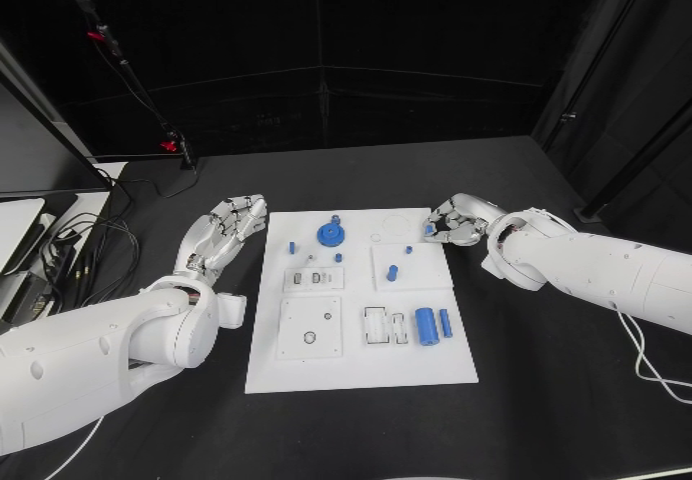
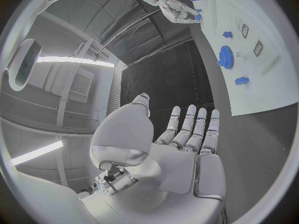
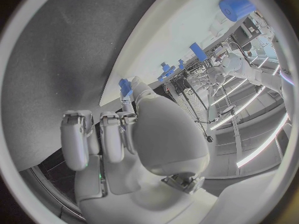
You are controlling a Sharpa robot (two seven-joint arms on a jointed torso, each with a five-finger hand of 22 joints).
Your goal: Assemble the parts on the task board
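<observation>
The white task board [image 1: 361, 365] lies in the middle of the black table. On it are a blue gear [image 1: 332, 235], a blue cylinder [image 1: 427, 326], a slim blue piece [image 1: 446, 323] and small blue pegs [image 1: 391, 271]. My right hand [image 1: 459, 220] hovers at the board's far right corner, fingers curled, pinching a small blue part [image 1: 428, 229]; the right wrist view shows that part [image 3: 125, 87] at its fingertips [image 3: 129, 102]. Beside the board's left edge, my left hand [image 1: 231, 235] is stretched out flat with its fingers [image 2: 190, 127] apart, holding nothing. The left wrist view shows the gear [image 2: 224, 56] and my right hand [image 2: 181, 10].
Cables [image 1: 80, 250] and flat equipment [image 1: 22, 225] lie at the table's left side. A stand with red clips [image 1: 173, 147] rises at the back left. Bare black table [image 1: 548, 400] surrounds the board in front and on the right.
</observation>
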